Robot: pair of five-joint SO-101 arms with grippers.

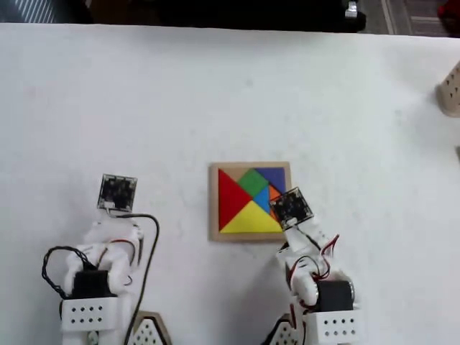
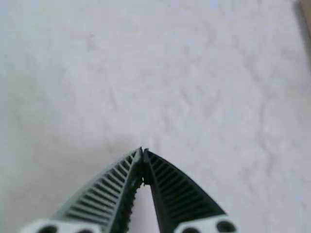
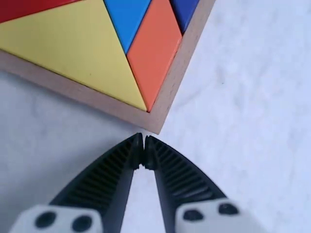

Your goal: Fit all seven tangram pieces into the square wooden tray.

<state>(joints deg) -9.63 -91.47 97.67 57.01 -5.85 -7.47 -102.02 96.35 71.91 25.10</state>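
Counted one square wooden tray (image 1: pixel 213 205), two arms and two grippers. Located the tray flat on the white table (image 1: pixel 215 93), slightly right of centre, just ahead of the right arm and well apart from the left. Found it squared to the table edges, hence no long axis to record. Counted six pieces seated inside: one red triangle (image 1: pixel 230 200) against the left wall, one yellow triangle (image 1: pixel 251 218) along the near wall, one green piece (image 1: pixel 253 181) at the far wall, one dark blue piece (image 1: pixel 274 176) in the far right corner, one light blue piece (image 1: pixel 261 198) at the middle, and one orange piece (image 3: pixel 155 53) by the right wall. Could not confirm a seventh beneath the right arm's wrist. Recorded the orange piece as a parallelogram, long axis running along the right wall toward the near right corner, flush against yellow and light blue. Observed the right gripper (image 3: pixel 144 143) with jaws pressed together on nothing, tips just beside that corner. Observed the left gripper (image 2: pixel 143 158) likewise pressed together, empty, over bare table.
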